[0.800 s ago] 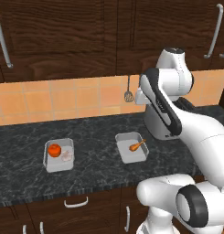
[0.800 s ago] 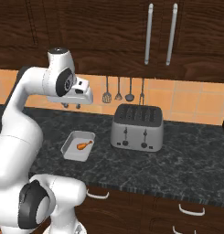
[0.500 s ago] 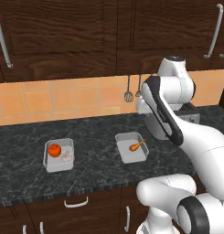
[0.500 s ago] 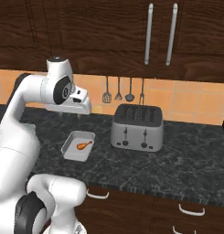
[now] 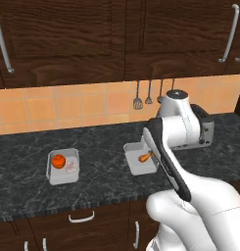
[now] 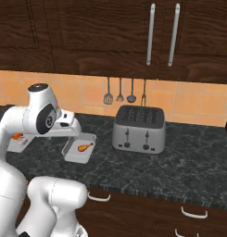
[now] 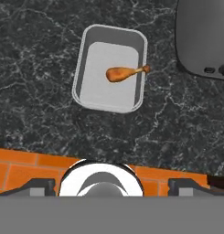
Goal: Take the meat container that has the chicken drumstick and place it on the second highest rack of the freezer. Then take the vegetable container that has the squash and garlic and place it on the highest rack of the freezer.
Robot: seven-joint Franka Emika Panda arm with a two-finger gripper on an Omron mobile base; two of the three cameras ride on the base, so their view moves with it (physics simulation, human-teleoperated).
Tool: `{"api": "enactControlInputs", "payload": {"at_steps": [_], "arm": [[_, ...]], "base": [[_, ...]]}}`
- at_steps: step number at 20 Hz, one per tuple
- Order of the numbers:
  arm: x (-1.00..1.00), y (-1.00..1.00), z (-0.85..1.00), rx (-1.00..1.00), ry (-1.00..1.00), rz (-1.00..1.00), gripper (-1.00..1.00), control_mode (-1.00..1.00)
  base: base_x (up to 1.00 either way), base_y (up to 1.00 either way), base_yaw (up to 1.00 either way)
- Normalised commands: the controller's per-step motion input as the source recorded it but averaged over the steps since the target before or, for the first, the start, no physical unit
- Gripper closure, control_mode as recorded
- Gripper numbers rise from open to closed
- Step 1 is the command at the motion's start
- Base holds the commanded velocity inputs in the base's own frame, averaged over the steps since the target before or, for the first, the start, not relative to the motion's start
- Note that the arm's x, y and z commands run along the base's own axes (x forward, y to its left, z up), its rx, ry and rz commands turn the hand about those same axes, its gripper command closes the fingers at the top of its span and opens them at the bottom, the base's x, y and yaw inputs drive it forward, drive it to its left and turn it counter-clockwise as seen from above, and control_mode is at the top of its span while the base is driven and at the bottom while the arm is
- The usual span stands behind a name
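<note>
**Q:** Two trays on the counter [image 5: 23, 206], which one goes first, and where do I grab it?

**A:** The meat tray [image 7: 109, 68], the one with the drumstick [image 7: 125, 72] lying loose inside. In the hand view it sits around 12 o'clock, long side running up and down, with the toaster [image 7: 204, 36] just beside it at 2 o'clock. The veggie tray [image 5: 63, 166], holding the squash [image 5: 58, 160] and garlic [image 5: 71, 167], is well apart from it, off at 9 o'clock in the left base view.

**Q:** What's the gripper [image 7: 103, 185] doing?

**A:** It hangs above the counter, looking straight down, touching nothing. The two fingertips [image 7: 34, 186] sit wide apart with only air between them.

**Q:** How will the tray handle?

**A:** My guess: light, stiff, thin-walled, probably a bit slick. The drumstick isn't fixed, so any tilt could roll it around. I'd pinch one long wall by the rim, near its middle, one finger inside and one outside, and keep the tray level. The 3 o'clock wall looks crowded by the toaster, so the 9 o'clock wall seems safer.
</note>
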Motion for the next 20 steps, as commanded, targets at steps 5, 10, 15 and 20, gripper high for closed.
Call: {"api": "enactControlInputs", "payload": {"at_steps": [5, 10, 15, 20], "arm": [[-0.06, 0.38, -0.16, -0.18, 0.08, 0.33, -1.00, -1.00], [0.00, 0.32, -0.46, -0.08, 0.06, 0.27, -1.00, -1.00], [0.08, 0.00, -0.44, 0.00, 0.00, 0.21, -1.00, -1.00], [0.15, 0.09, -0.09, 0.00, 0.02, 0.03, -1.00, -1.00]], "base": [[0.00, 0.00, 0.00], [0.00, 0.00, 0.00], [0.00, 0.00, 0.00], [0.00, 0.00, 0.00]]}}
